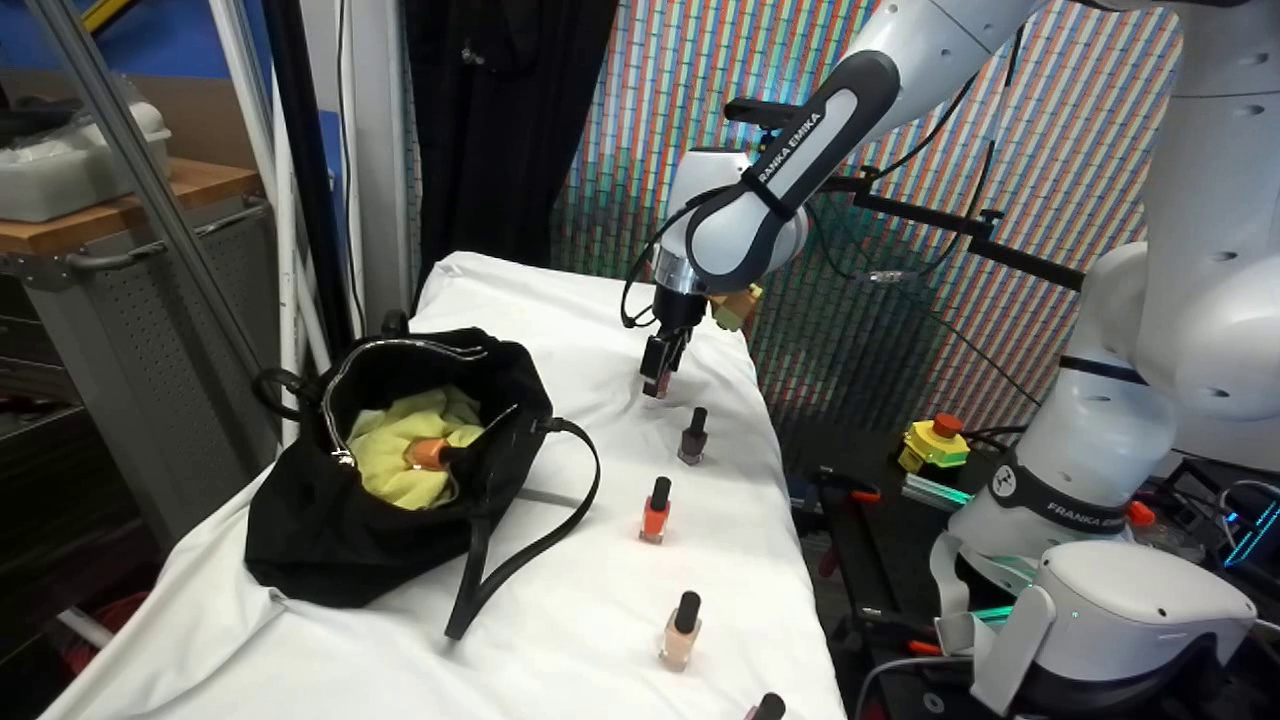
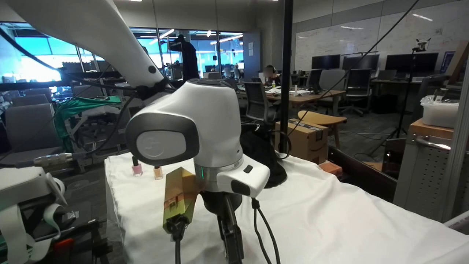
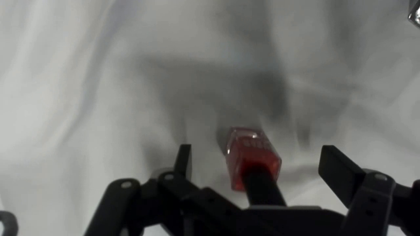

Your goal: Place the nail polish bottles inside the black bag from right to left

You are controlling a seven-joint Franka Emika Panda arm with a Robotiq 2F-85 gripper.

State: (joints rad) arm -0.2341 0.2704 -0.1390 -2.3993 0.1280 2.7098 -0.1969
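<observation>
Gripper (image 3: 254,160) wide astride red nail polish bottle (image 3: 253,156), toward robot-side edge of surface (image 1: 580,650); likely light, slick; pinch body.

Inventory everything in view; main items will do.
Black bag: 1, black, on the white cloth
Orange bottle: 1, orange, inside the bag
Red bottle: 1, red, row's end
Dark bottle: 1, dark, next along
Orange-red bottle: 1, orange-red, next
Peach bottle: 1, peach, next
Pink bottle: 1, pink, last visible
Stop button: 1, red on yellow, beside the cloth
Headset: 1, white, beside the cloth
Cardboard box: 1, brown, background
Robot arm: 1, white, over the cloth
Gripper: 1, black, open around red bottle
</observation>
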